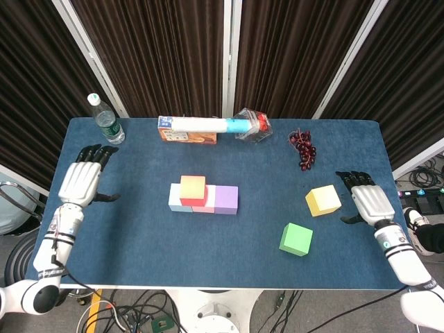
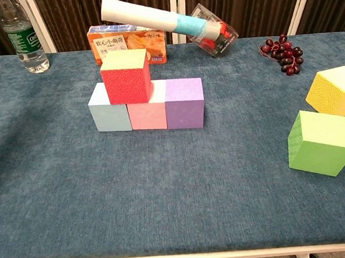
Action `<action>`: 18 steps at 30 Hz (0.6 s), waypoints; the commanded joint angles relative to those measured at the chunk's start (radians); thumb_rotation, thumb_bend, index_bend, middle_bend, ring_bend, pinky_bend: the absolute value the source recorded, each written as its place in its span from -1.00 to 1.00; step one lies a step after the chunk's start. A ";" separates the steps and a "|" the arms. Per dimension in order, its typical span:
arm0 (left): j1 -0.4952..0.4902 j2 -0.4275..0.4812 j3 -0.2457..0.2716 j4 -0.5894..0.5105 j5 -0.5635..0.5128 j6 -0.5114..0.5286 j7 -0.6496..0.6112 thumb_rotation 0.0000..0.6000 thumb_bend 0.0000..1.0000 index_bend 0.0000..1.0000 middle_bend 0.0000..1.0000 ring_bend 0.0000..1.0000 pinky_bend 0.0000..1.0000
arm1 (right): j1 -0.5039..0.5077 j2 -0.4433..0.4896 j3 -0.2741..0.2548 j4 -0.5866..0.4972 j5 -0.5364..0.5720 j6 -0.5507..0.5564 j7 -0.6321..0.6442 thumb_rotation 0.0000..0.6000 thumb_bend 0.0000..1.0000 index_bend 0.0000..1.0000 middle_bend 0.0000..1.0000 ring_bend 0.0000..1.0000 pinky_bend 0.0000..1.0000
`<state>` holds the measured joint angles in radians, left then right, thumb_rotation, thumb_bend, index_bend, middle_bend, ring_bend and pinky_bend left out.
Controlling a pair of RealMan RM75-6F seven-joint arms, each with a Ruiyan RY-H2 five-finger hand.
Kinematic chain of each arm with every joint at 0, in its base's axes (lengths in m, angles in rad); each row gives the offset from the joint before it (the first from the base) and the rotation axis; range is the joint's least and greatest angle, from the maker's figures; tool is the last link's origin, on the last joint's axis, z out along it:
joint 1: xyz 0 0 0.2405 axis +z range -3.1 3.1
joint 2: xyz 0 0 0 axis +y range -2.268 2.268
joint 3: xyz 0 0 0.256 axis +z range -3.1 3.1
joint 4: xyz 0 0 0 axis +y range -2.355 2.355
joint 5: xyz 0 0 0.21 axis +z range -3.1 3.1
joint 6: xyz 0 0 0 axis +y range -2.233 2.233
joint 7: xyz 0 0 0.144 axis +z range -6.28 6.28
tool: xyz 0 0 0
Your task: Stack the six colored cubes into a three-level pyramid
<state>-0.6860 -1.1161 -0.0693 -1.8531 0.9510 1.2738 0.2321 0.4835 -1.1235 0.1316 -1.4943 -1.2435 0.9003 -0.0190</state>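
Red cube (image 2: 126, 77) sits on the blue (image 2: 108, 109) and pink (image 2: 146, 112) ones mid-frame; both hands, left (image 1: 81, 182) and right (image 1: 369, 203), hover at the frame edges, fingers apart, holding nothing.

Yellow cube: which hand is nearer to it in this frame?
Right. The right hand hovers open just beside the yellow cube, on its outer side, not touching. The left hand hovers open at the table's far opposite edge, beyond the stacked cubes.
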 commanded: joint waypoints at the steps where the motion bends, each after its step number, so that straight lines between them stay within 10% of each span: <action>1: 0.023 -0.001 0.002 0.005 0.020 -0.008 -0.015 1.00 -1.00 -0.72 -0.76 -0.91 -0.87 | 0.040 -0.051 -0.005 0.053 0.053 -0.049 -0.070 1.00 -0.95 -1.00 -0.84 -1.00 -1.00; 18: 0.071 -0.014 -0.051 0.029 0.039 -0.053 -0.034 1.00 -1.00 -0.72 -0.76 -0.91 -0.87 | 0.095 -0.191 -0.014 0.243 -0.003 -0.091 0.012 1.00 -0.80 -1.00 -0.53 -1.00 -1.00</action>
<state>-0.6186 -1.1300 -0.1198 -1.8232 0.9872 1.2213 0.1985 0.5749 -1.3029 0.1194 -1.2649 -1.2327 0.8035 -0.0216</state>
